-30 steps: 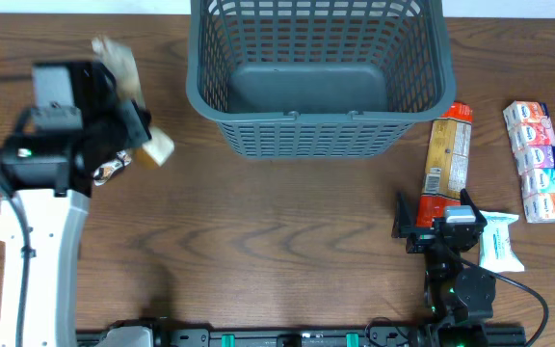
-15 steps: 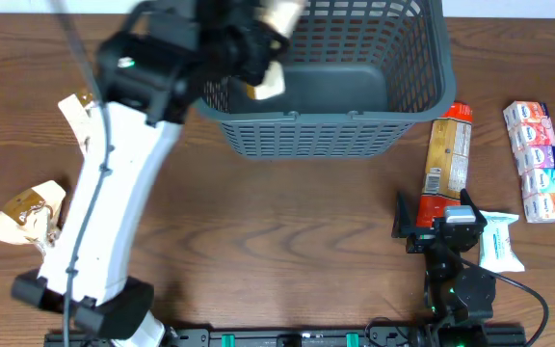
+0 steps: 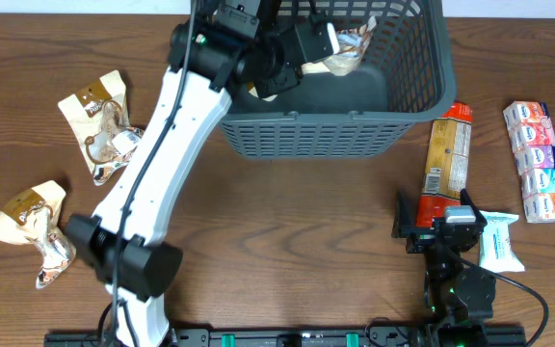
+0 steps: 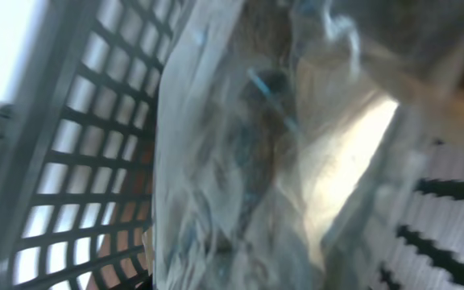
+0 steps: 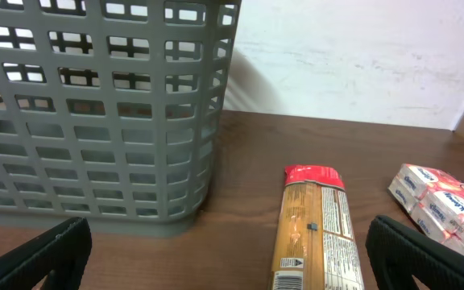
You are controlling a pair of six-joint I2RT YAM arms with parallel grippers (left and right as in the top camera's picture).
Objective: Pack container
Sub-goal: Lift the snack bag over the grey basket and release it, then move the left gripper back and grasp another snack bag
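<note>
1. Here, the container (image 3: pixel 306 132) stands at the far middle of the table (image 3: pixel 287 241), upright and open-topped. Its lattice wall fills the left of the right wrist view (image 5: pixel 95 113).
2. Inside it, the left gripper (image 3: pixel 330 43) reaches over the near-left rim. Its jaws are closed on a crinkly snack packet (image 3: pixel 352 53), which hangs over the middle of the container. The left wrist view is blurred, with the packet (image 4: pixel 256 145) filling it and mesh (image 4: pixel 79 161) behind.
3. Just right of the container lies a long orange-and-tan packet (image 3: pixel 448 159), lengthwise from far to near (image 5: pixel 312 234).
4. The right gripper (image 3: pixel 435 207) rests at that packet's near end, jaws spread wide (image 5: pixel 232 266) and holding nothing.
5. A small white packet (image 3: pixel 499 241) lies just right of this gripper.
6. Further right sits a pink-and-white multipack (image 3: pixel 540 162), near the table edge (image 5: pixel 441 205).
7. On the left side, well apart from the container, two crumpled tan snack bags lie on the wood, one farther (image 3: pixel 104 125) and one nearer (image 3: pixel 32 226).
</note>
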